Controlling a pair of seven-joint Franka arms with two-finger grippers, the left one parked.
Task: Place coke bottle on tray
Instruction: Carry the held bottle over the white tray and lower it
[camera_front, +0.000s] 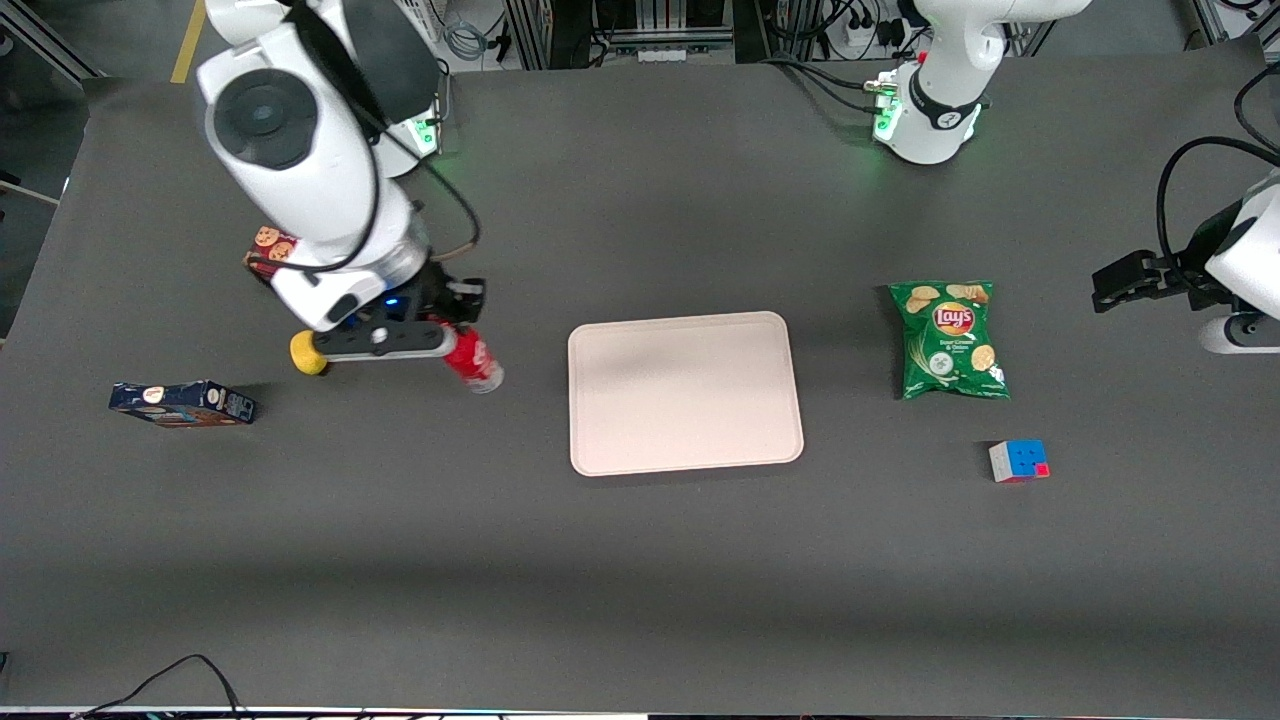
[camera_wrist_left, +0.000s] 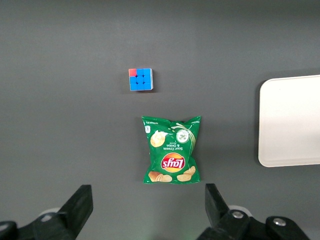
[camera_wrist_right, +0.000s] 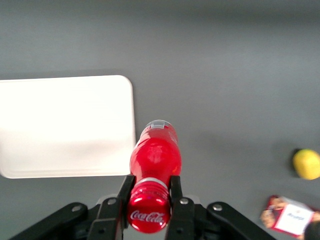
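Coke bottle (camera_wrist_right: 154, 160) sits clamped at the neck in my gripper (camera_wrist_right: 149, 200) fingers, tilted, just beside the tray (camera_front: 685, 393).

a dark grey matte table (camera_front: 640, 560) fills most of the front view. a grey floor with a yellow line (camera_front: 187, 42) lies past the table's edge farthest from the camera. metal frame racks (camera_front: 620, 25) with cables and a power strip (camera_front: 865, 25) stand there. black cables (camera_front: 180, 675) trail over the table's near edge. lighting is even and diffuse.
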